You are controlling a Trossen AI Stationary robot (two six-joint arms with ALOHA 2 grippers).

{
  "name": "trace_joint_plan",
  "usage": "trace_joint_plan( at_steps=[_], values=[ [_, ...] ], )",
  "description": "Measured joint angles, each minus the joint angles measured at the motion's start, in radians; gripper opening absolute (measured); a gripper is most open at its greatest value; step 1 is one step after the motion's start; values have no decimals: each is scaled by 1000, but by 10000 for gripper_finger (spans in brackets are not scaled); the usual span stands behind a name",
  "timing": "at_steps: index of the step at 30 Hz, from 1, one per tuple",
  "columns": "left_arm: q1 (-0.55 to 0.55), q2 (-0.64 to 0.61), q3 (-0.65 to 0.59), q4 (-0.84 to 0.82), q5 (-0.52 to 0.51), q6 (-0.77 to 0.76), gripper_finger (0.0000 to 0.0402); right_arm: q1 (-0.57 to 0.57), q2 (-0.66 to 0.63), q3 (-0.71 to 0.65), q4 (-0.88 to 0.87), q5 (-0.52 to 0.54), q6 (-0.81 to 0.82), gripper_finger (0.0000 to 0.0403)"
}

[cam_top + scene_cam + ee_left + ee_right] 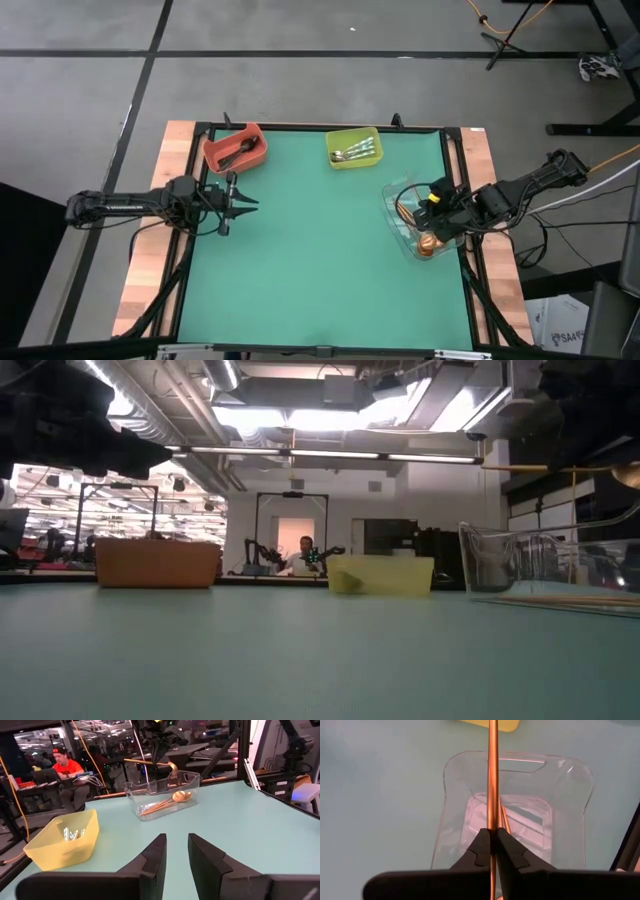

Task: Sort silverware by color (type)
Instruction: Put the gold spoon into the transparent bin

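Note:
My right gripper (432, 203) hovers over the clear bin (418, 232) at the table's right edge, shut on a copper-gold spoon (147, 763). More copper-gold spoons (167, 800) lie in that bin. Black spoons (238, 152) lie in the red bin (235, 148) at the far left. Silver spoons (355, 152) lie in the yellow-green bin (353, 148) at the far middle. My left gripper (238, 205) is open above the table's left side, just near of the red bin, and holds nothing. My right gripper pinches the copper-gold spoon's slim handle (492, 820) between its two fingers, coming from above and pointing down, with the fingers across the handle. The spoon is lifted clear and lies level above the clear bin (520, 795); most of the handle sticks out past the fingers.
The green mat (310, 270) is bare across its middle and near half. A black frame and wooden strips (150, 230) border the table. Beyond the far edge a person (65, 767) sits at a desk; stands and cables fill the room.

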Motion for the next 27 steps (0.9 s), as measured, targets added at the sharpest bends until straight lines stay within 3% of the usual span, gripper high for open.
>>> trace_joint_plan(
  at_steps=[16,27],
  values=[
    [-13,-206,0,2,-2,0,73,0,57,0,3,-23,0,1],
    [-13,-212,0,-5,-4,0,73,0,150,0,35,-49,0,1]
  ],
)
